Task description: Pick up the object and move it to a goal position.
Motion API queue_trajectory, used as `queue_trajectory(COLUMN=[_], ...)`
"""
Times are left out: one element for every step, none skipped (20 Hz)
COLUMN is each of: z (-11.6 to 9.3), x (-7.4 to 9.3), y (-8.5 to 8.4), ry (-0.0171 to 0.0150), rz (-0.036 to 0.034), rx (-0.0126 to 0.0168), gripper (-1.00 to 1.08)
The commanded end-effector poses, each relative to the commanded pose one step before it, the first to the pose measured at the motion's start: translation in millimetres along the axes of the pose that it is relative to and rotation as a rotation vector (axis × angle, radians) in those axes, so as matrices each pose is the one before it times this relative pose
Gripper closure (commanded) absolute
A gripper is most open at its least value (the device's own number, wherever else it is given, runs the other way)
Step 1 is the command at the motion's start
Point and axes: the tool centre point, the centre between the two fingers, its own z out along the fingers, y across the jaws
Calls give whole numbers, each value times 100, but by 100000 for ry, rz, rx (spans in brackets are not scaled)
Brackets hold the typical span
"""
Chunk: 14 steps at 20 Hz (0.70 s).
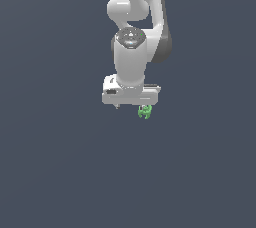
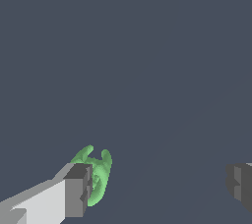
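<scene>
On my screen the gripper [image 2: 160, 188] stood with its jaws spread wide apart, clamped on nothing. The green object [image 2: 97, 176] sat right against the inner face of one finger [image 2: 78, 191], while the other finger [image 2: 241, 184] was well apart from it. In the exterior view the object [image 1: 145, 112] showed just under the gripper [image 1: 131, 106], toward that view's right end of it. I saw no edge on the plain dark surface [image 1: 60, 172], so I could not tell whether the object rested on it.

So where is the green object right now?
In the exterior view the green object sits just under the gripper, toward the exterior view's right; the wrist view shows it against one finger, jaws wide apart.
</scene>
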Motion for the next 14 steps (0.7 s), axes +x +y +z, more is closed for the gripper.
queue_trajectory(z=[0, 9, 28, 44, 56, 55, 34, 13, -3, -13, 2, 27, 54, 84], x=[0, 13, 40, 67, 96, 116, 101, 78, 47, 11, -19, -36, -43, -57], y=[1, 70, 221, 362, 498, 563, 453, 323, 176, 13, -58, -99, -80, -95], ry=[0, -7, -24, -38, -51, -56, -43, -30, -16, 0, 4, 10, 9, 9], rz=[0, 228, 690, 1124, 1528, 1689, 1312, 882, 428, 0, -169, -117, 67, 182], rx=[0, 21, 68, 111, 150, 166, 131, 91, 47, 0, -14, -23, -15, -10], gripper=[-92, -92, -92, -92, -92, -92, -92, -92, -92, -92, -92, -92, -92, -92])
